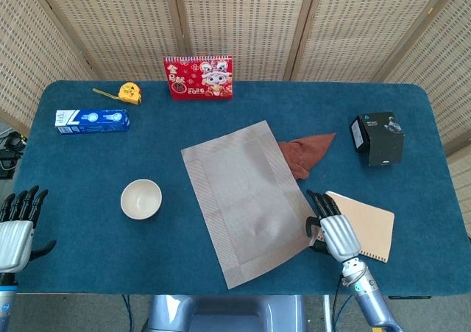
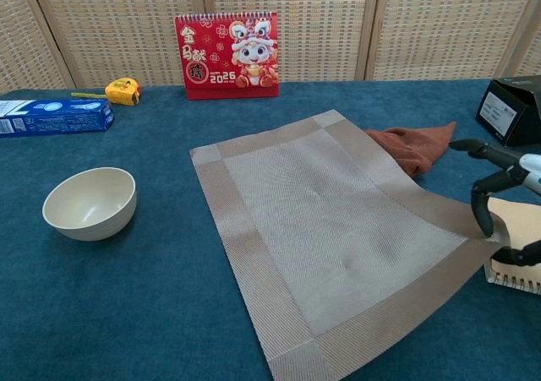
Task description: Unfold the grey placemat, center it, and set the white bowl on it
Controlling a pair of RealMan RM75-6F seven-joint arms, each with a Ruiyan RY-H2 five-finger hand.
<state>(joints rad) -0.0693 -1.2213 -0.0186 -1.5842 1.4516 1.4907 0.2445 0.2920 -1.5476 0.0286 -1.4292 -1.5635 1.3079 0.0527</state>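
Open desk (image 1: 96, 170) surrounds the white bowl (image 1: 141, 199); the placemat's (image 1: 246, 199) 3 o'clock edge is crowded by the rust cloth (image 1: 303, 154) and notebook (image 1: 360, 226).

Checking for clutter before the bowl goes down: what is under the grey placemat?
The placemat lies open on the blue table. Its far right edge covers part of the brown cloth, and its near right corner lies by the notebook at the right hand. Anything else underneath is hidden.

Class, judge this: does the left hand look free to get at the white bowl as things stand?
Probably yes. The left hand holds nothing, and only bare tablecloth lies between it and the white bowl; the placemat sits beyond.
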